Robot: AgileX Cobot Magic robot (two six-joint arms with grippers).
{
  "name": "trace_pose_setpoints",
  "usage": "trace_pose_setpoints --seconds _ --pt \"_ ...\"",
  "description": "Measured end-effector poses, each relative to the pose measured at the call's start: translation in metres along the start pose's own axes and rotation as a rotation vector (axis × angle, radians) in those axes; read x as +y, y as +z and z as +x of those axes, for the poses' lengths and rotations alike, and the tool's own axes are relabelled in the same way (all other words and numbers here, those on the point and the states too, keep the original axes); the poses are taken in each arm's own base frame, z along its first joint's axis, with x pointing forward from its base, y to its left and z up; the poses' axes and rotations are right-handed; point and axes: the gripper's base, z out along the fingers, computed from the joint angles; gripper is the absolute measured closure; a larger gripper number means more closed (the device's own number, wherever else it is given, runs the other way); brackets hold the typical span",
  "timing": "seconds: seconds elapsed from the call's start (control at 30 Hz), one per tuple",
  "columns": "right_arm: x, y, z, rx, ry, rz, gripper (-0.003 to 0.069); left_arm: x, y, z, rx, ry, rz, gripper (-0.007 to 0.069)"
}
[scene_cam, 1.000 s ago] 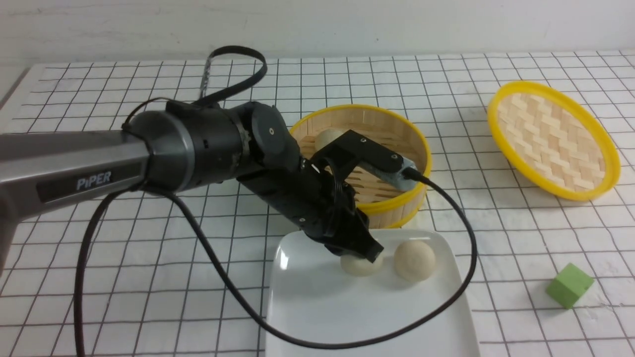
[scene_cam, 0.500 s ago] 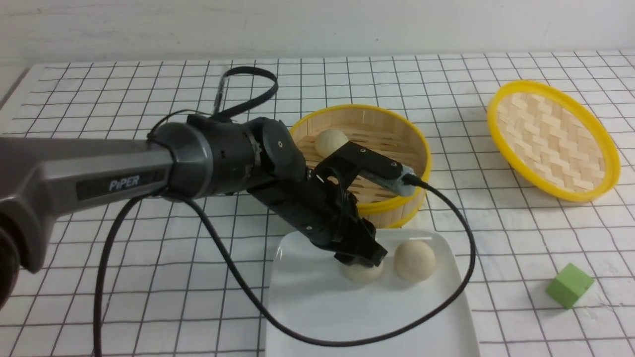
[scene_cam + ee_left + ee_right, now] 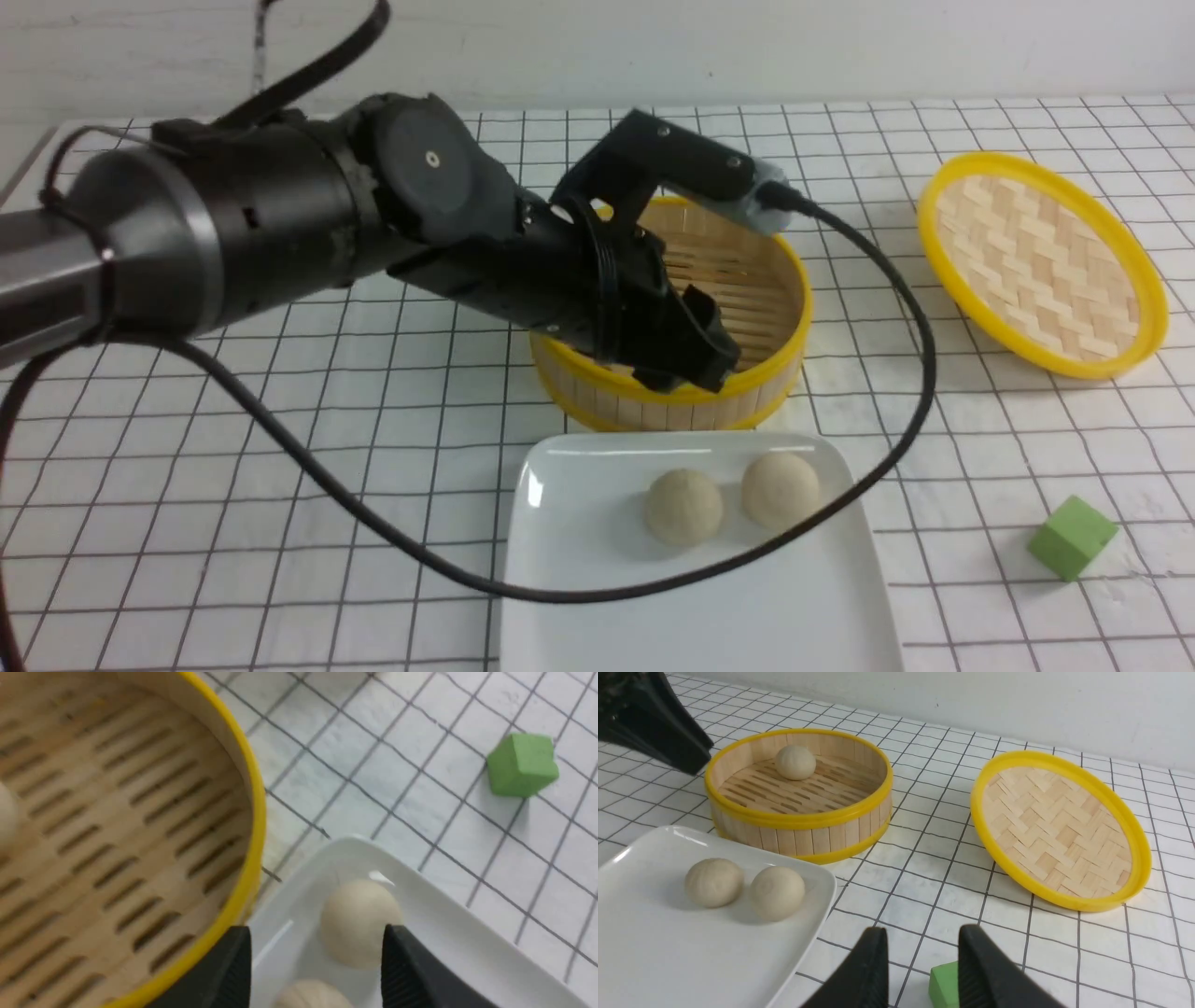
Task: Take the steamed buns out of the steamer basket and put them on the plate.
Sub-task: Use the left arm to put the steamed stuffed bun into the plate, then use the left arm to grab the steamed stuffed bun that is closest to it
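"What is different now?"

"The left gripper (image 3: 317, 933) has risen off the plate (image 3: 700, 616). A second ago it was down over one bun; now that bun (image 3: 684, 507) sits uncovered beside a second bun (image 3: 780, 490), both on the plate."

"And its jaws?"

"Spread apart, with nothing between them. The right gripper (image 3: 924, 933) has its jaws apart too, also holding nothing."

"Are any buns left to move?"

"One. The right wrist view shows the third bun (image 3: 795, 762) inside the round bamboo basket (image 3: 803, 821), which stands just behind the plate."

"So what does this mean?"

"Two buns look delivered. The left arm probably needs to go back into the basket, clearing its yellow rim, for the last."
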Motion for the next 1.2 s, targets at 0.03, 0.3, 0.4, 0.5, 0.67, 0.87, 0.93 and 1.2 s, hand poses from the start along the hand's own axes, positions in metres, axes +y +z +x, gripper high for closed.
trace_pose_setpoints --seconds 0.03,0.3,0.4,0.5,0.67,0.87,0.93,1.2 --pt "0.0 0.0 0.0 0.0 0.0 0.0 0.042 0.002 -0.004 -0.004 -0.035 0.022 -0.036 0.0235" --pt "0.0 0.0 0.0 -0.003 0.0 0.0 0.042 0.027 -0.014 -0.024 -0.266 -0.002 -0.254 0.0302" --pt "0.0 0.0 0.0 -0.004 0.0 0.0 0.042 0.041 -0.013 -0.021 -0.274 -0.046 -0.29 0.0337" --pt "0.0 0.0 0.0 -0.004 0.0 0.0 0.042 0.054 -0.013 -0.017 -0.27 -0.081 -0.318 0.0358" --pt "0.0 0.0 0.0 -0.004 0.0 0.0 0.042 0.079 -0.027 -0.015 -0.211 -0.209 -0.289 0.0363" --pt "0.0 0.0 0.0 -0.004 0.0 0.0 0.042 0.09 -0.046 -0.027 -0.117 -0.193 -0.257 0.0364" --pt "0.0 0.0 0.0 -0.004 0.0 0.0 0.042 0.091 -0.049 -0.032 -0.092 -0.199 -0.263 0.0364" --pt "0.0 0.0 0.0 -0.004 0.0 0.0 0.042 0.111 -0.036 -0.049 -0.009 -0.199 -0.317 0.0364"
